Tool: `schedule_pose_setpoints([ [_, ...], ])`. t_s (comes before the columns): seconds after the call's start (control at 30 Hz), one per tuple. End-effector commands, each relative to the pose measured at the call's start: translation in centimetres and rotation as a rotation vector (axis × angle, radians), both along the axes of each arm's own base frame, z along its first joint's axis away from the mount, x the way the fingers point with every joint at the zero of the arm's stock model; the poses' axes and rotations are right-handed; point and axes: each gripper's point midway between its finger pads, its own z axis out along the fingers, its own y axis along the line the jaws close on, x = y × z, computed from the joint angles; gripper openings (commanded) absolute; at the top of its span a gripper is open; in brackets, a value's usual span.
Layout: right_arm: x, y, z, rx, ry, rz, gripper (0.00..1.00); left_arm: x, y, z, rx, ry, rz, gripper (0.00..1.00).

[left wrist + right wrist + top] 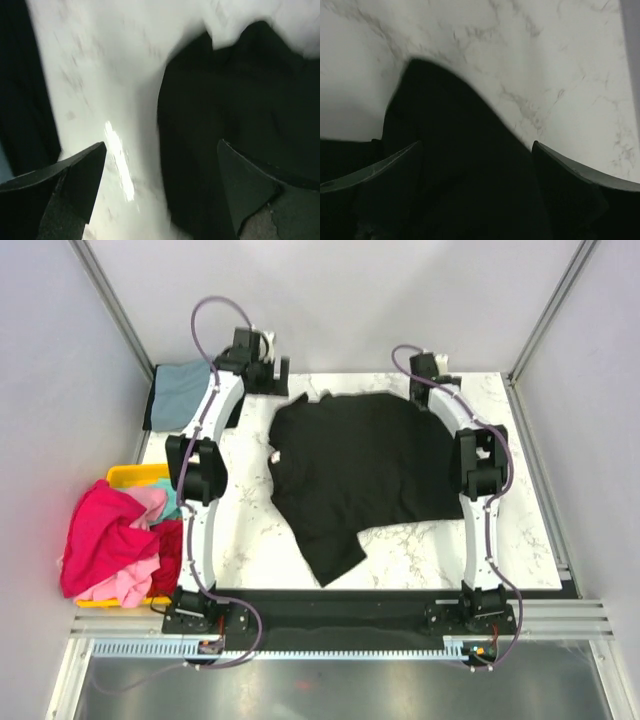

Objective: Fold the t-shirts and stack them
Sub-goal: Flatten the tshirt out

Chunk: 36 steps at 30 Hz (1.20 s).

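Note:
A large black t-shirt (360, 470) lies spread and rumpled on the marble table (250, 540). My left gripper (268, 368) is at the far left by the shirt's top corner. In the left wrist view it (161, 145) is open and empty, over bare marble with the black shirt's edge (240, 110) under its right finger. My right gripper (428, 375) is at the shirt's far right corner. In the right wrist view it (477, 142) is open above the black cloth (450, 165). A folded grey-blue shirt (182, 392) lies at the far left on a black one.
A yellow bin (130, 476) stands off the table's left edge. It holds a heap of magenta (100, 530), pink (130, 585), teal and red shirts. Both arms stretch along the table's sides. Grey walls close in the back and sides.

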Motion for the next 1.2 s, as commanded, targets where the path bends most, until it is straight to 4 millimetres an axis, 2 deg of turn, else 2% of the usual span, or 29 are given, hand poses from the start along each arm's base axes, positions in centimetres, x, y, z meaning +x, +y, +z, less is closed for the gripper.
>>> schedule_pose_setpoints([
  [0.0, -0.8, 1.6, 6.5, 0.075, -0.088, 0.014, 0.98, -2.6, -1.0, 4.8, -0.076, -0.033, 0.031, 1.00],
  [0.03, -1.9, 1.3, 4.9, 0.064, -0.053, 0.007, 0.98, -3.3, -0.7, 4.4, -0.064, -0.017, 0.044, 1.00],
  [0.07, -1.9, 1.2, 5.3, 0.062, -0.085, 0.000, 0.98, -3.7, -0.4, 4.1, -0.054, -0.005, 0.056, 1.00],
  [0.1, -2.4, 0.7, 6.6, 0.054, -0.113, -0.013, 0.98, -4.1, 0.0, 3.8, -0.044, 0.005, 0.077, 1.00],
  [0.13, -2.8, 0.6, 6.5, 0.053, -0.117, -0.013, 0.98, -5.0, 0.2, 4.9, -0.051, -0.006, 0.089, 1.00],
  [0.17, -3.6, 0.5, 5.2, 0.048, -0.098, -0.014, 0.98, -6.1, 0.0, 3.1, -0.042, 0.045, 0.087, 1.00],
  [0.2, -4.0, 0.5, 5.7, 0.050, -0.109, -0.012, 0.98, -6.7, -0.2, 3.1, -0.040, 0.042, 0.090, 1.00],
  [0.23, -4.4, 0.3, 5.2, 0.049, -0.102, -0.014, 0.98, -7.6, -0.6, 3.8, -0.044, 0.031, 0.087, 1.00],
  [0.27, -5.2, 0.2, 3.8, 0.049, -0.083, -0.016, 0.98, -9.2, -1.7, 2.2, -0.024, 0.068, 0.071, 1.00],
  [0.4, -7.0, -0.4, 1.9, 0.035, -0.049, -0.037, 0.98, -13.8, -6.6, 0.5, -0.024, 0.103, 0.045, 1.00],
  [0.43, -7.5, -1.4, 1.9, 0.005, -0.053, -0.086, 0.98, -15.0, -7.8, 0.0, -0.028, 0.116, 0.035, 0.99],
  [0.47, -7.9, -2.1, 1.8, 0.006, -0.045, -0.111, 0.98, -17.6, -9.6, -1.3, -0.022, 0.153, 0.020, 0.98],
  [0.5, -8.0, -3.8, 2.1, 0.021, -0.054, -0.153, 0.98, -18.9, -10.3, -1.8, -0.022, 0.169, 0.019, 0.97],
  [0.53, -8.2, -4.5, 2.3, 0.046, -0.061, -0.170, 0.98, -21.5, -11.1, -4.0, 0.005, 0.220, 0.005, 0.97],
  [0.57, -8.3, -5.1, 2.4, 0.086, -0.076, -0.200, 0.98, -22.4, -11.6, -4.6, -0.021, 0.230, 0.030, 0.97],
  [0.6, -8.4, -6.9, 3.2, 0.116, -0.098, -0.236, 0.98, -23.7, -12.3, -4.0, -0.059, 0.229, 0.004, 0.96],
  [0.63, -8.4, -7.2, 3.4, 0.143, -0.109, -0.240, 0.98, -25.9, -12.7, -6.0, -0.047, 0.277, -0.019, 0.95],
  [0.7, -7.8, -6.3, 3.7, 0.207, -0.121, -0.193, 0.98, -27.4, -13.0, -5.8, -0.074, 0.264, -0.008, 0.93],
  [0.73, -7.7, -6.1, 3.7, 0.217, -0.117, -0.181, 0.98, -29.0, -12.7, -7.3, -0.059, 0.286, -0.011, 0.93],
  [0.8, -7.2, -5.1, 2.8, 0.264, -0.115, -0.149, 0.98, -29.2, -13.6, -7.6, -0.127, 0.263, -0.019, 0.92],
  [0.83, -7.0, -4.7, 2.4, 0.283, -0.115, -0.135, 0.98, -29.9, -13.4, -8.9, -0.130, 0.286, -0.015, 0.91],
  [0.9, -5.8, -3.2, 1.0, 0.355, -0.105, -0.083, 0.98, -29.8, -14.4, -9.1, -0.183, 0.287, -0.020, 0.90],
  [0.93, -4.9, -2.7, 1.3, 0.377, -0.122, -0.068, 0.98, -30.2, -14.7, -9.8, -0.187, 0.302, -0.026, 0.90],
  [0.97, -4.3, -2.2, -0.2, 0.403, -0.100, -0.054, 0.98, -30.4, -15.2, -9.9, -0.203, 0.309, -0.032, 0.90],
  [1.0, -3.7, -2.8, -0.4, 0.443, -0.102, -0.053, 0.98, -30.6, -15.6, -10.0, -0.208, 0.309, -0.034, 0.90],
  [1.03, -2.5, -2.5, 0.3, 0.466, -0.126, -0.035, 0.98, -31.3, -16.3, -10.4, -0.204, 0.313, -0.053, 0.90],
  [1.07, -2.1, -2.2, -0.9, 0.483, -0.108, -0.031, 0.98, -31.6, -16.6, -10.6, -0.201, 0.313, -0.057, 0.90],
  [1.1, -1.2, -1.6, -0.3, 0.513, -0.126, -0.014, 0.97, -32.0, -16.7, -11.1, -0.193, 0.321, -0.053, 0.91],
  [1.17, -1.0, -1.3, -2.1, 0.535, -0.094, -0.023, 0.95, -33.0, -17.1, -12.3, -0.183, 0.357, -0.045, 0.91],
])
